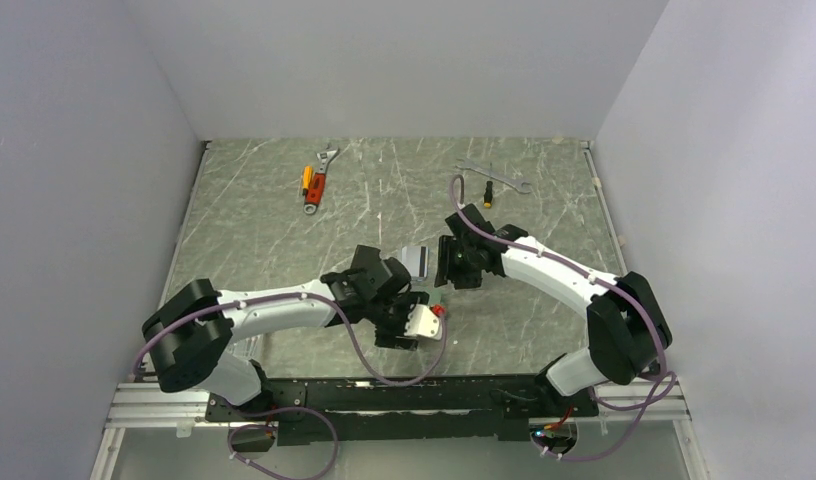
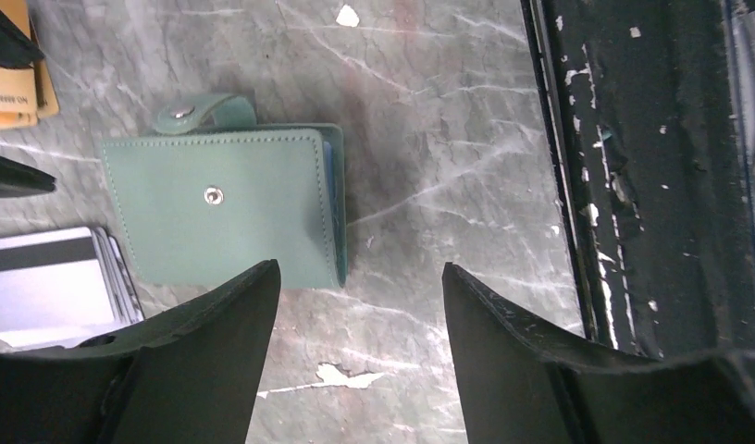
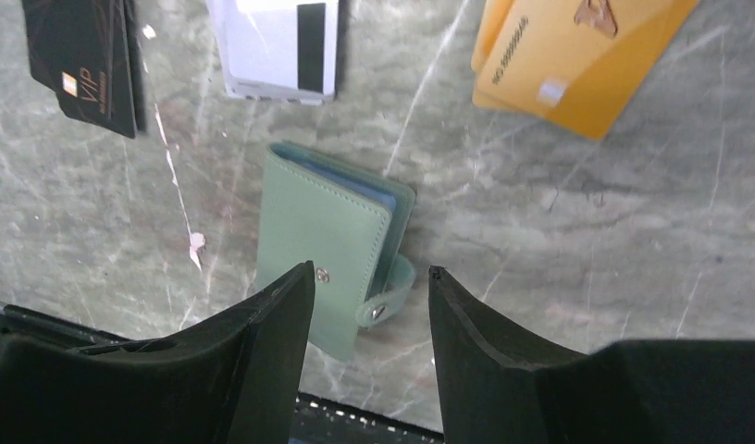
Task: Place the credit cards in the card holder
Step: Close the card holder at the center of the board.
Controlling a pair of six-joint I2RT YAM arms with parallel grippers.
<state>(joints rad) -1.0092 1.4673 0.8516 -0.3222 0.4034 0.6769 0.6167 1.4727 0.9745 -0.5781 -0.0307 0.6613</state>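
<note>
- Top external view: your two arms meet over the middle of the grey marbled table (image 1: 254, 230). A wrench (image 1: 317, 186) lies well apart at the far side.
- Left wrist view: your left gripper (image 2: 360, 277) hangs with its jaws apart and nothing between them, over bare table just beside the holder (image 2: 226, 208).
- You see the holder lying flat and folded shut, with its snap tab (image 2: 203, 111) undone and curled at one edge.
- Silver cards (image 2: 50, 287), orange cards (image 2: 18, 79) and a black card (image 2: 13, 176) lie near the holder, outside it.
- Right wrist view: your right gripper (image 3: 371, 277) has its jaws apart above the holder's tab end and grips nothing.
- All the cards lie on the table beyond it, black at the left, silver in the middle and orange at the right.
</note>
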